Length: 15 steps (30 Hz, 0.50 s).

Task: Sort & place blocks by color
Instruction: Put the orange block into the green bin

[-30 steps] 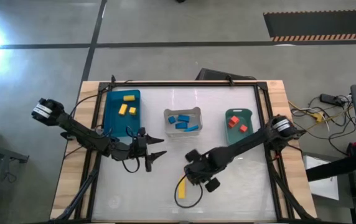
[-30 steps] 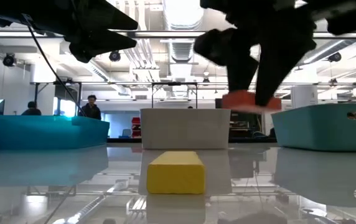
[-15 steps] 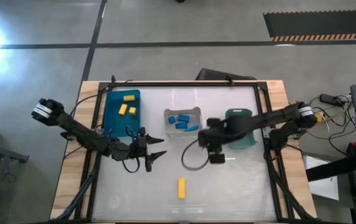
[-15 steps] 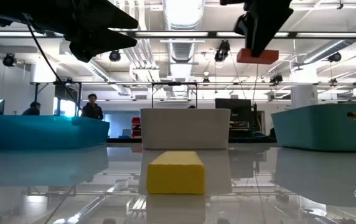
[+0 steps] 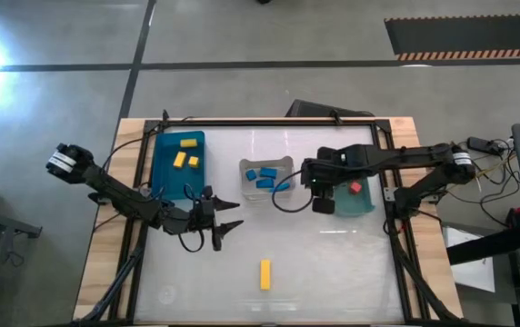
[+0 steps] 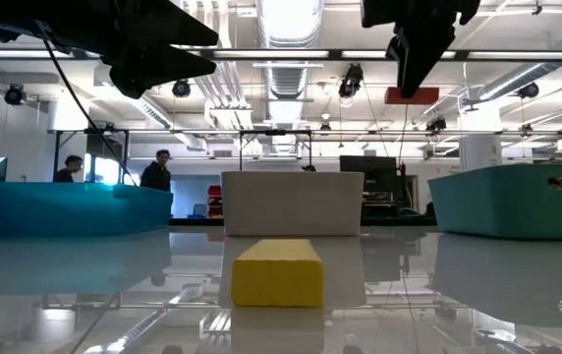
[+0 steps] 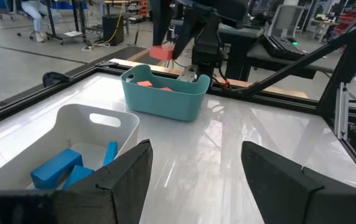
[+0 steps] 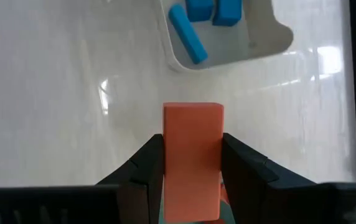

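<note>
Right gripper (image 8: 190, 171): we see it clamped on a red block (image 8: 192, 155), raised by the green bin (image 5: 355, 205);
Left gripper (image 5: 226, 227): fingers apart, beside the blue bin (image 5: 162, 173)

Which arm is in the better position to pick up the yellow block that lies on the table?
Probably the left: its gripper is open and nearer to the yellow block, while the right gripper holds a red block by the green bin.

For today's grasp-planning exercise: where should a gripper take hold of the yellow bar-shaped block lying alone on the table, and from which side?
Grip the yellow bar-shaped block across its two long sides, near mid-length, coming straight down from above: it lies flat, with open table around it.
</note>
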Available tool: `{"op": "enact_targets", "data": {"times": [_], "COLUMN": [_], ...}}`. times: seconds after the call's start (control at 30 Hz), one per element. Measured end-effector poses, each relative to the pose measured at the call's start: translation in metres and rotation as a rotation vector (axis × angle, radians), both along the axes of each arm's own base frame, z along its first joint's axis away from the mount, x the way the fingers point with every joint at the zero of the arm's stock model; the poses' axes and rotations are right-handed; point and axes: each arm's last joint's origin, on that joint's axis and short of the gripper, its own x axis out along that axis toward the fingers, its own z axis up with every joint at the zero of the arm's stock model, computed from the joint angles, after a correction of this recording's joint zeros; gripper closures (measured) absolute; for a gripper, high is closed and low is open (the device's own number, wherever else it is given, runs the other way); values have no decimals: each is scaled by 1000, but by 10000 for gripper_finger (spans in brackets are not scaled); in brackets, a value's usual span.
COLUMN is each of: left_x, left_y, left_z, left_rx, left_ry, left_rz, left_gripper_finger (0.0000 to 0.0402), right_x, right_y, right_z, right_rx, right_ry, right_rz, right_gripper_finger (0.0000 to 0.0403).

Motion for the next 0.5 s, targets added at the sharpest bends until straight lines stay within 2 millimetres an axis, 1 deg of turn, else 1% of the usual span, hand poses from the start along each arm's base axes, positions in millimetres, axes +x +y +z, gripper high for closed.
{"op": "enact_targets", "data": {"times": [0.07,0.17,0.3,0.4,0.5], "left_x": [0,0,0,0,0], "left_y": [0,0,0,0,0], "left_z": [0,0,0,0,0], "left_rx": [0,-2,-2,-4,-4], "left_ry": [0,0,-1,-1,-1], "left_rz": [0,0,0,0,1], "left_gripper_finger": [171,171,171,171,171], "right_x": [-2,-9,-24,-36,-48], "right_y": [-3,-10,-28,-39,-46], "right_z": [-3,-9,-13,-17,-22], "right_rx": [-3,-10,-18,-2,10], "right_ry": [19,90,184,200,212], "right_rz": [2,-19,-144,-224,-255], "right_gripper_finger": [287,287,287,287,287]}}
